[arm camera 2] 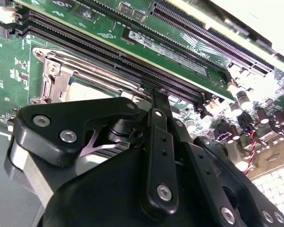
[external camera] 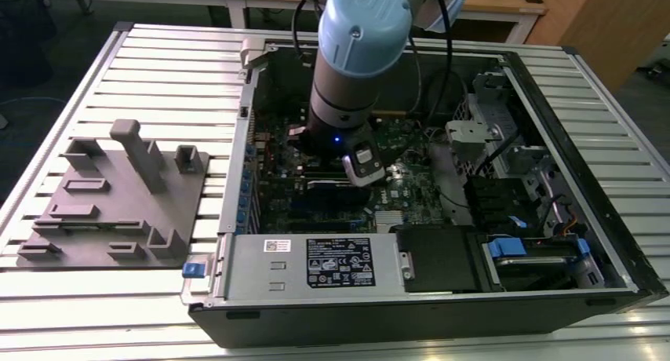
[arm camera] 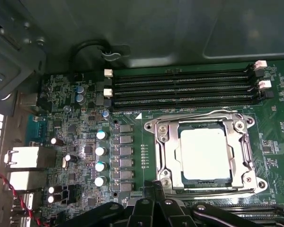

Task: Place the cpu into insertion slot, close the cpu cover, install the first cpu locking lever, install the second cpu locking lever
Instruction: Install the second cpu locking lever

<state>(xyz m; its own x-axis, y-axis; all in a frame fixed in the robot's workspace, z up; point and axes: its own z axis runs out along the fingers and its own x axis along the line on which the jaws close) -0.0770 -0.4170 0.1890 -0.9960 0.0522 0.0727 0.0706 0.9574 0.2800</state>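
The cpu (arm camera: 206,153) lies flat in the insertion slot with its pale metal top showing; the pin field is hidden under it. The cpu cover (arm camera: 166,150) is folded down around the chip, which shows through the cover's window. A thin wire locking lever (arm camera: 199,113) runs along the socket side nearest the memory slots. In the second wrist view the cpu (arm camera 2: 87,87) shows partly behind my gripper (arm camera 2: 156,94), which is shut, its fingertips together at the socket's edge beside the memory slots. Nothing shows between them. In the exterior view my gripper (external camera: 362,173) is down inside the computer case over the green motherboard (external camera: 419,169).
Long black memory slots (arm camera: 180,87) flank the socket. A row of capacitors (arm camera: 100,151) stands beside it. Case walls (external camera: 544,118), a drive bay with a blue tab (external camera: 513,247) and the power supply (external camera: 314,263) hem in the arm. A grey fixture (external camera: 115,196) sits outside the case.
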